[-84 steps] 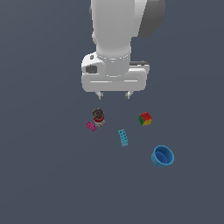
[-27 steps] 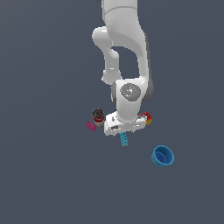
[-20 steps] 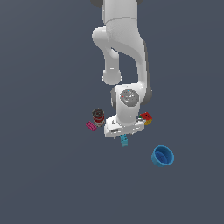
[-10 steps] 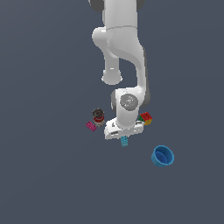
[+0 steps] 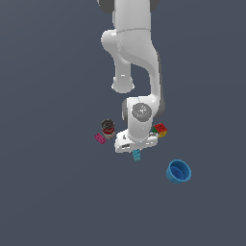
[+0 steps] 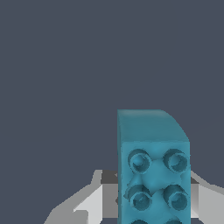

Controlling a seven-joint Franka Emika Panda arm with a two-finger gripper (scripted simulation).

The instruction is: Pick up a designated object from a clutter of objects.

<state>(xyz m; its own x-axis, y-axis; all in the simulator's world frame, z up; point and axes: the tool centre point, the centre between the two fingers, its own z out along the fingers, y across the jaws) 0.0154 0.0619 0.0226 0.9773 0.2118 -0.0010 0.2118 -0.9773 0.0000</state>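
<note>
The designated object, a cyan studded brick (image 5: 136,154) (image 6: 153,166), lies on the dark floor directly under my gripper (image 5: 136,150). In the wrist view it fills the space between my grey fingers (image 6: 94,201), which press against its two long sides. The gripper is shut on the brick, and the brick still looks level with the floor. The rest of the clutter sits around the hand: a pink brick (image 5: 99,139), a dark-and-red cylinder (image 5: 108,128), a multicoloured cube (image 5: 160,129) and a blue cup (image 5: 178,171).
The arm's white links rise above the hand and hide part of the floor behind it. The cup stands toward the exterior view's right of the hand, the pink brick and cylinder toward its left.
Over the earlier frames the arm swung down from high above the clutter onto the cyan brick. In the last half second the hand has stayed at the same height.
</note>
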